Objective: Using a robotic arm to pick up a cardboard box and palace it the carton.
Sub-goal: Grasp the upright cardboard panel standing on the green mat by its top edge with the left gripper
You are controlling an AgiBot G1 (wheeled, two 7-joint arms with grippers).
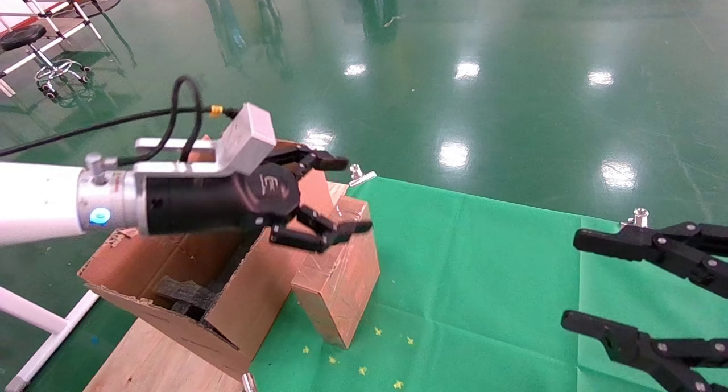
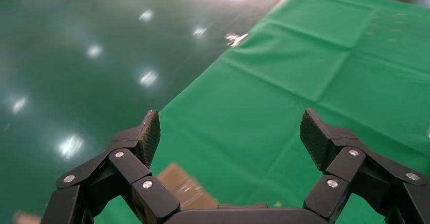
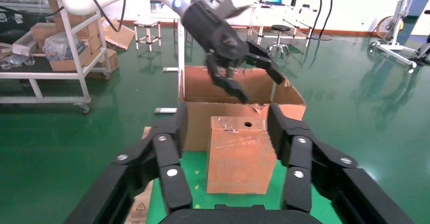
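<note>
The cardboard box (image 1: 335, 272) stands upright on the green cloth, close against the carton's (image 1: 170, 267) near flap. Its top face has a small round hole, seen in the right wrist view (image 3: 238, 155). The carton holds black foam pieces (image 1: 182, 295). The robotic arm (image 1: 34, 201) reaches in from the left. Its left gripper (image 1: 350, 196) is open and empty just above the box's top, by the carton's flap. In the left wrist view (image 2: 230, 133) a corner of the box (image 2: 185, 188) shows under the palm. My right gripper (image 1: 597, 284) is open at the table's right side, facing the box (image 3: 228, 120).
The green cloth (image 1: 483, 278) covers the table, held by metal clamps (image 1: 361, 176) at its far edge. The carton sits on a wooden board (image 1: 148, 358) at the table's left end. A white frame (image 1: 40, 324) stands beside it. A stool (image 1: 34, 39) is far left.
</note>
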